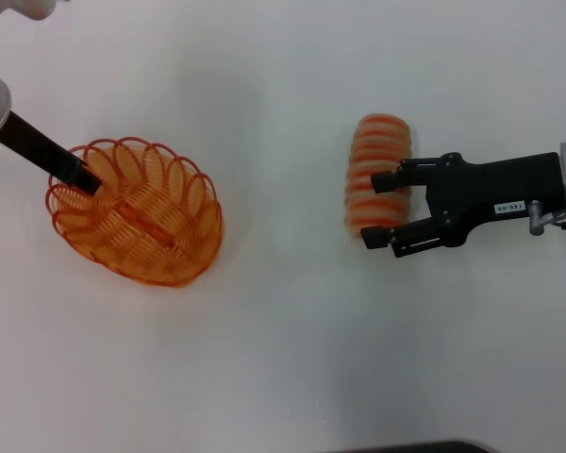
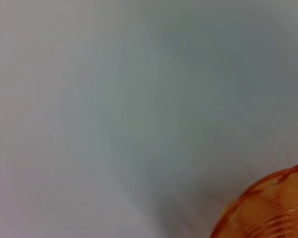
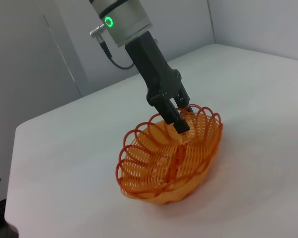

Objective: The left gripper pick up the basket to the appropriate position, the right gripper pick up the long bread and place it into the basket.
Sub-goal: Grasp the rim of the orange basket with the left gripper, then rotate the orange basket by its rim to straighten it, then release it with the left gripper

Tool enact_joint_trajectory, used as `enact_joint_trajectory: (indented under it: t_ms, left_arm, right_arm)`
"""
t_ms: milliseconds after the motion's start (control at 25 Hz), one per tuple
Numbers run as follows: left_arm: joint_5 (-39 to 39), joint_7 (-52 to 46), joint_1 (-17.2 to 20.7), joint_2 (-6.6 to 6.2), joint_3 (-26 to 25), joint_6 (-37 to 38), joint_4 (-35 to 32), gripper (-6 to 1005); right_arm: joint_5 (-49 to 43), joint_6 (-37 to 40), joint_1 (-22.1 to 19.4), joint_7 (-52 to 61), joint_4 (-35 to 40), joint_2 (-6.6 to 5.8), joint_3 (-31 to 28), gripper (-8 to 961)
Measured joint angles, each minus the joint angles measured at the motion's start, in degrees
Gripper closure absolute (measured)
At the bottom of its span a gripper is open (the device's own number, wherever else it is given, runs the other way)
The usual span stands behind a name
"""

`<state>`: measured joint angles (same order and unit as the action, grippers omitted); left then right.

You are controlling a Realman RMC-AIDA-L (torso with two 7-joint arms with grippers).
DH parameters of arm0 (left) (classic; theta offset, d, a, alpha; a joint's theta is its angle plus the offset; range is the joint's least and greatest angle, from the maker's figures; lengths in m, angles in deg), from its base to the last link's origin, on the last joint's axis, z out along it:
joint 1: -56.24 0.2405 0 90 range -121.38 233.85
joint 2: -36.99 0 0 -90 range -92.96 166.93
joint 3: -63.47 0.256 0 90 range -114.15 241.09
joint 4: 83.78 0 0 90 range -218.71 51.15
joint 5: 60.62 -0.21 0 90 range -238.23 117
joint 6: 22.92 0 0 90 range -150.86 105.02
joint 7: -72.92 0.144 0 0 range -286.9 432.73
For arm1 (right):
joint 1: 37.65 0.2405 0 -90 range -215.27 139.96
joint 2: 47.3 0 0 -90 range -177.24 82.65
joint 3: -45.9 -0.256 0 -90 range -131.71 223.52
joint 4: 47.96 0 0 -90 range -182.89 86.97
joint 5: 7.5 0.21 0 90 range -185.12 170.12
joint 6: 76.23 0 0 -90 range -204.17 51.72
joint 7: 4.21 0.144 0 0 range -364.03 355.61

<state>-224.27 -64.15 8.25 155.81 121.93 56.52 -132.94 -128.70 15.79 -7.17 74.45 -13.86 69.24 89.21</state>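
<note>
The orange wire basket (image 1: 160, 250) stands on the white table at the left. It also shows in the right wrist view (image 3: 154, 188) and at a corner of the left wrist view (image 2: 273, 210). My left gripper (image 1: 85, 177) is closing on the basket's far left rim, one finger inside, as the right wrist view (image 3: 178, 116) shows. The long bread (image 1: 379, 142) lies at centre right, lengthwise toward me. My right gripper (image 1: 379, 208) is open, its fingers straddling the bread's near half from the right.
The white table (image 1: 283, 359) stretches between basket and bread. A dark object (image 1: 415, 447) sits at the table's near edge. In the right wrist view the table's edge (image 3: 12, 163) lies beyond the basket, with grey walls behind.
</note>
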Motion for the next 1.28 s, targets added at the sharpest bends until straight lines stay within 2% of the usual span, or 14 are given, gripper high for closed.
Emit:
enact_joint_trajectory:
  t_ms: [80,200,440,640,760,920,1040,1120,1280]
  left_arm:
    - [0.0,0.12,0.02,0.25,0.01,-0.2,-0.04,313]
    - [0.0,0.14,0.02,0.5,0.04,-0.41,-0.07,550]
    - [0.0,-0.71,0.02,0.53,-0.38,-0.53,-0.66,785]
    - [0.0,-4.14,0.28,0.47,-0.67,0.69,-2.75,856]
    - [0.0,-7.03,0.16,0.2,-1.16,2.46,-3.65,859]
    - [0.34,-9.74,-0.02,0.09,-4.78,6.72,-4.73,862]
    - [0.91,-11.09,0.03,0.64,-8.38,10.19,-6.9,865]
    - [1.18,-11.42,0.12,0.83,-9.0,11.02,-7.53,872]
    - [2.13,-13.78,0.49,3.08,-13.64,14.21,-12.29,885]
  right_arm:
    - [0.0,0.0,-0.01,0.0,0.0,0.0,-0.05,28]
    - [0.0,0.0,-0.06,0.0,0.0,0.0,-0.07,28]
    - [0.0,0.04,-0.14,0.0,0.0,0.0,-0.17,29]
    - [0.0,0.02,-0.18,0.0,0.04,0.0,-0.24,29]
    - [0.01,0.0,-0.17,0.0,0.35,-0.04,-0.29,29]
    - [0.16,-0.17,-0.29,0.0,0.75,-0.07,-1.02,29]
    - [0.25,-0.44,-0.29,0.34,0.78,-0.01,-1.98,29]
    - [0.31,-0.66,-0.21,1.61,0.79,0.1,-2.99,29]
    - [0.39,-0.93,0.01,2.86,0.79,0.34,-4.39,29]
